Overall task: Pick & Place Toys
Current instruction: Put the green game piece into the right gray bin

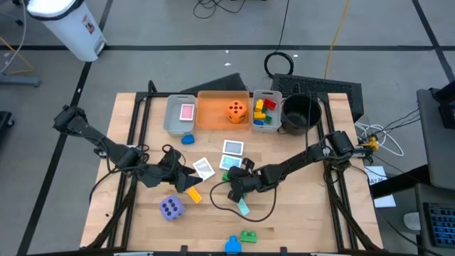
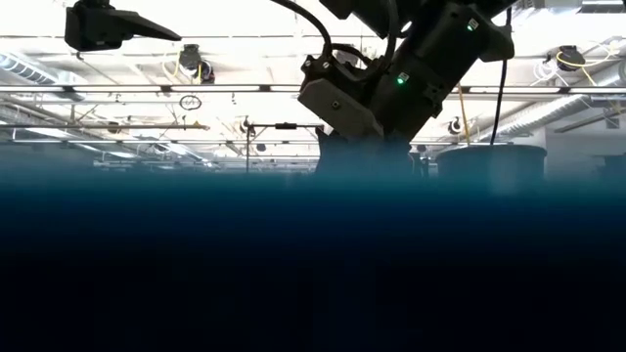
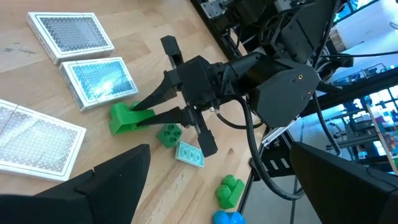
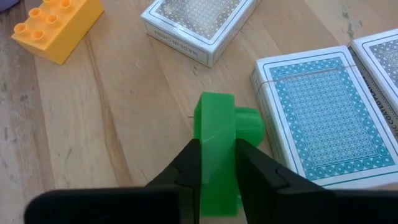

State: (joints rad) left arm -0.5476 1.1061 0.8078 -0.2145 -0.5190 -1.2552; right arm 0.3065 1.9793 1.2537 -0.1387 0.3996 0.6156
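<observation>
Right gripper [image 4: 217, 171] is clamped on a green brick [image 4: 219, 146]: a bright green plastic piece, flat-sided, with a round stud sticking out toward the blue-backed card deck [image 4: 317, 112] just beside it. Both dark fingers press its two flat faces; the brick stands on edge on the wooden table [image 4: 112, 124].

The left wrist view shows the same grip from the side: right gripper [image 3: 146, 112] with fingers converging on the green brick [image 3: 124, 118], which sits at table level near the blue-backed card deck [image 3: 99, 81]. This view also shows a small dark-green brick [image 3: 168, 134] and a teal studded brick [image 3: 189, 154] lying by the fingers, hidden from the right wrist view.

The right wrist view also shows a yellow brick [image 4: 59, 28] and a grey-backed card deck [image 4: 196, 25] beyond the green one.

High view: right gripper [image 1: 231, 178] is mid-table, the green brick partly visible at its fingers. Left gripper [image 1: 186, 176] lies close by with its fingers spread wide, holding nothing. Purple die [image 1: 171, 208] sits nearer the front edge; orange die [image 1: 237, 109] is in the orange bin [image 1: 213, 114].

Low view shows arm housing; the table is not visible.
</observation>
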